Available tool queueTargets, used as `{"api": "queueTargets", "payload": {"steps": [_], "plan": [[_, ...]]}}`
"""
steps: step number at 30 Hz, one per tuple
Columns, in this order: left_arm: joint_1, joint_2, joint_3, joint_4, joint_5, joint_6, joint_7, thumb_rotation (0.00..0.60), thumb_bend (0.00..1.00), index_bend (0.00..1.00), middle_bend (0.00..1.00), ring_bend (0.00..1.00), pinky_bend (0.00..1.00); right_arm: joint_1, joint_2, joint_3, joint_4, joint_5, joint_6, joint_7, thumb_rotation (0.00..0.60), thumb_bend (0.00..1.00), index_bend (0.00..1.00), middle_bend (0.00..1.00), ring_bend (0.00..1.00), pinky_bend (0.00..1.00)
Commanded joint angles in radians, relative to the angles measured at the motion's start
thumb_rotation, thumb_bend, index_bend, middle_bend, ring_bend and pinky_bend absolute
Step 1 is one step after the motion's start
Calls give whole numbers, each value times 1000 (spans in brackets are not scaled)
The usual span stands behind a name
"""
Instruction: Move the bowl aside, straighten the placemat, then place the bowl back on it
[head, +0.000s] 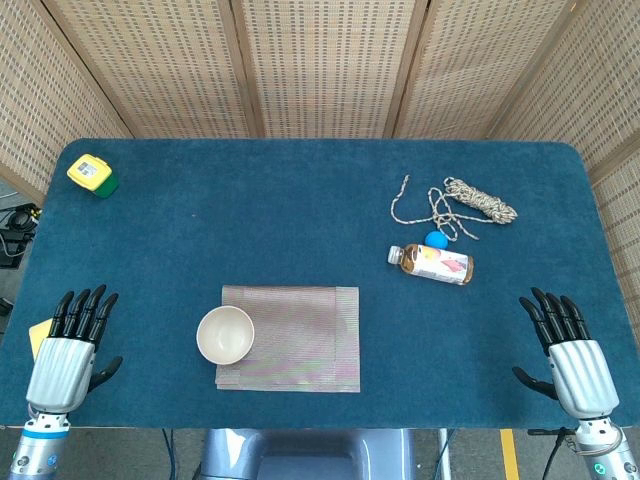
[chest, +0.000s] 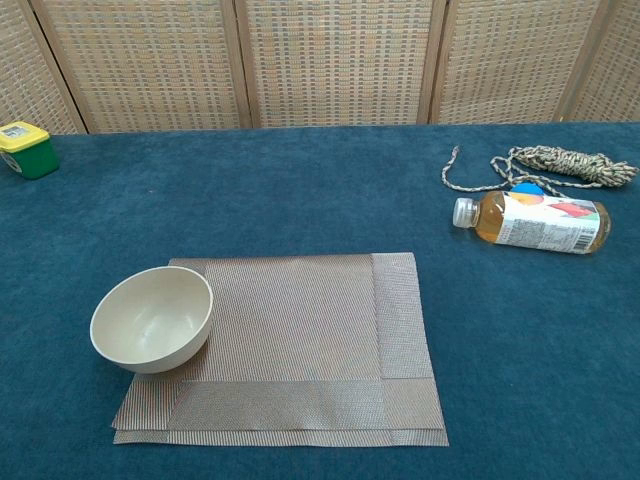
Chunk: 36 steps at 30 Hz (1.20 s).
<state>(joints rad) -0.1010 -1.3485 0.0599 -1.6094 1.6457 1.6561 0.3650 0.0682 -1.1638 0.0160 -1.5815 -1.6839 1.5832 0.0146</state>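
Blue felt table spreads before me, my left hand and right hand hovering spread and empty at its near corners, the bowl sitting on the left edge of the folded placemat.

Walls: woven tan cane screen panels in wooden frames stand behind.
Surface: dark blue carpet-like covering, rounded far corners.
Floor: grey, with a yellow stripe at lower right.
Light: even, soft.

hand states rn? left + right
Left hand: open, fingers apart, holding nothing.
Right hand: open, fingers apart, holding nothing.
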Motion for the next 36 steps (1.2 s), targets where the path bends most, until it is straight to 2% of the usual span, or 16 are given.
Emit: {"api": "queueTargets", "payload": {"steps": [1,23,26,31,36], "plan": [[7,14,-6,-15,-10,-8,-10,600,152,11,0,0,0,2,1,1,-1,1,-2,-1,600,127,0,0,0,0],[20,18,-16,-28,38,-32,-15,600,151,20,0,0,0,5,0,-2,-5,16,-22,-13,600,127,0,0,0,0],[18,15,-14,-29,39,-43,-14,600,152,101,0,0,0,5,1,-2,-7,15,-20,-13,600,127,0,0,0,0],[8,-4,-8,-26,51,-73,1,600,155,291,0,0,0,3,4,-1,-9,14,-15,-9,600,127,0,0,0,0],[-12,-46,7,-13,65,-138,41,600,157,375,0,0,0,0,9,0,-12,15,-7,1,600,127,0,0,0,0]]}}
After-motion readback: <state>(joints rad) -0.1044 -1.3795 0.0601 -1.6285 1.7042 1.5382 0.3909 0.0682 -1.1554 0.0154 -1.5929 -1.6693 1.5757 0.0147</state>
